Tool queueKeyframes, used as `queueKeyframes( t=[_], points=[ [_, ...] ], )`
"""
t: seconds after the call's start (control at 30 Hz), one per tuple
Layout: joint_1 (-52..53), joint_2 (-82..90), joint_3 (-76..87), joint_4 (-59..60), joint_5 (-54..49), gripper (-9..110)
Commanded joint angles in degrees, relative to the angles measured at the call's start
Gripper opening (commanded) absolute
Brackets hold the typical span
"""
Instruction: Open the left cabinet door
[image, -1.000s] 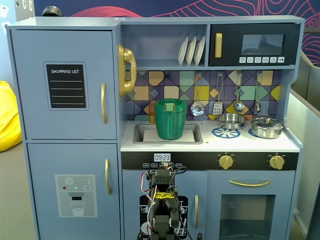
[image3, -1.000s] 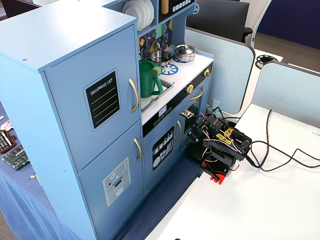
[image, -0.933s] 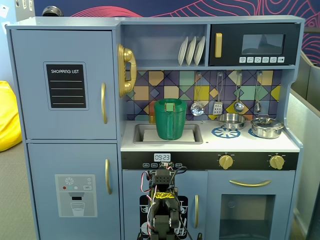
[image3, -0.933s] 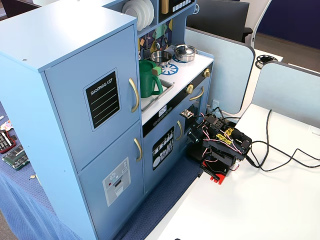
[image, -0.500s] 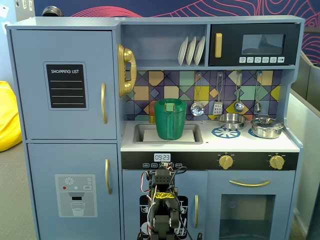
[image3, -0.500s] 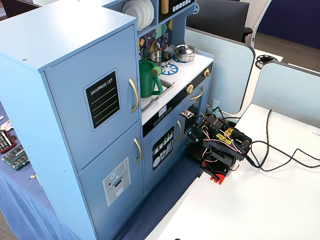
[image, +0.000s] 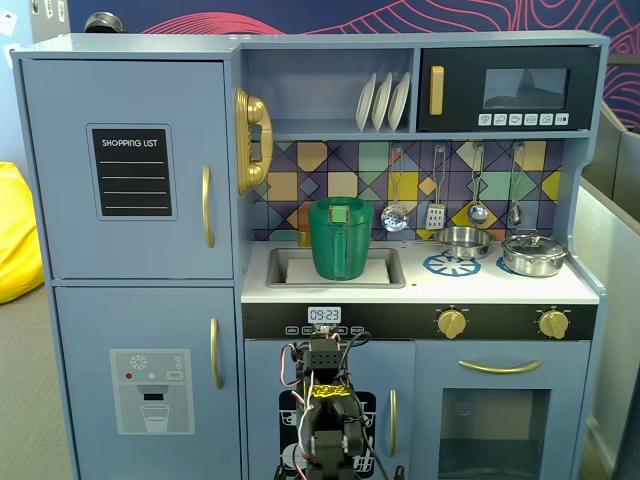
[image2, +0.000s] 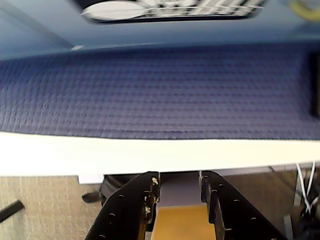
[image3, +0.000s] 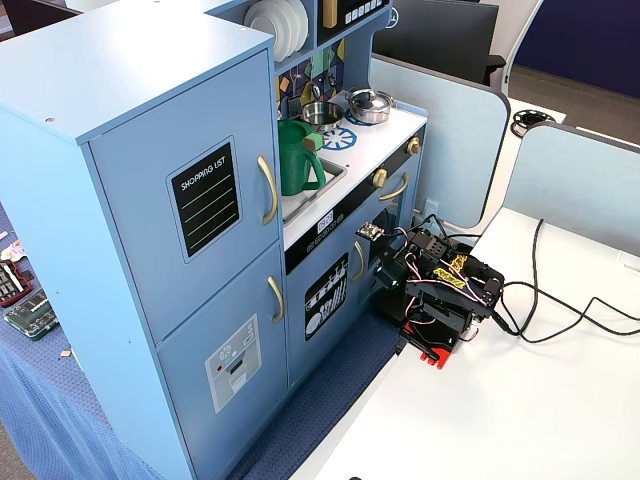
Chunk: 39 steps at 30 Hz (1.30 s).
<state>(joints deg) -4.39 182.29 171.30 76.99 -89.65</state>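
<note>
folded low on the white table (image3: 520, 400), in front of the small door with the dish-rack picture (image3: 327, 296). gripper (image2: 178, 186) unclenched a little, a narrow gap between the jaws, holding nothing, aimed down at the blue mat (image2: 160, 90) and the table edge. left cabinet door (image: 130, 170) shut, flush with the toy kitchen's front, at the upper left in both fixed views. gold handle (image: 207, 206) upright along that door's right edge, long axis vertical. well apart from the gripper: up and to the left of it in the front fixed view. probably calls for a big lift and a reach leftward, jaws turned to close across the vertical bar. nothing started yet, by the look of it.
</note>
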Motion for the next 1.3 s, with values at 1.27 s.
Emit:
queueKeyframes(
  t=[1.27],
  points=[
    [-28.30, -38.41, -60.64, -44.74, -9.32, 2]
  ],
)
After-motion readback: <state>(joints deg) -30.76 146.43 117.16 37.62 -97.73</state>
